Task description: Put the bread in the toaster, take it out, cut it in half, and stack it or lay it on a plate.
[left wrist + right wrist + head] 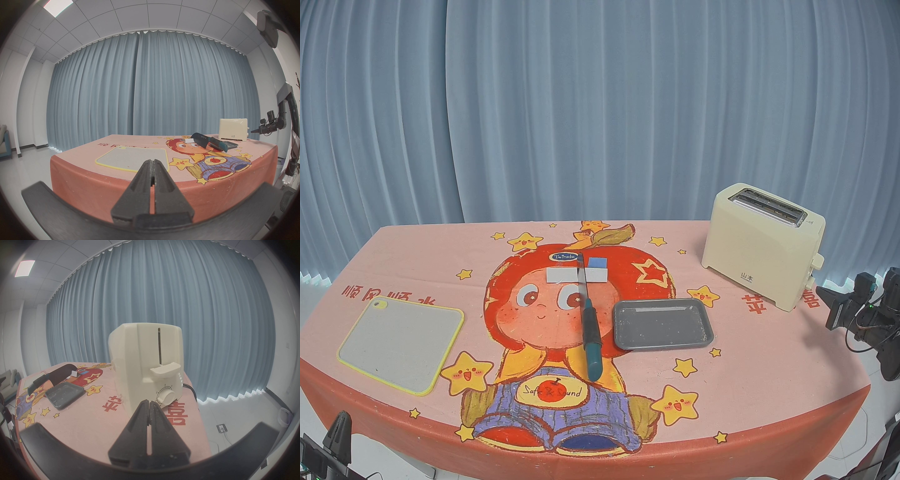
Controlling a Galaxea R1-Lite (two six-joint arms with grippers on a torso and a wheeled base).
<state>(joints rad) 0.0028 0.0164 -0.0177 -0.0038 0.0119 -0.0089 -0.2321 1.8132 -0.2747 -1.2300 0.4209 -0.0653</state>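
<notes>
A cream toaster stands at the table's far right; its two top slots look dark. In the right wrist view the toaster is close ahead, its lever at the low end of its slot above a dial. My right gripper is shut and empty, level with the dial, just off the table's right edge. A teal-handled knife lies mid-table, its blade on a white and blue block. My left gripper is shut and empty, below the front left corner.
A grey tray lies right of the knife. A grey cutting board with a yellow rim lies at the left. The pink cartoon cloth covers the table. Blue curtains hang behind.
</notes>
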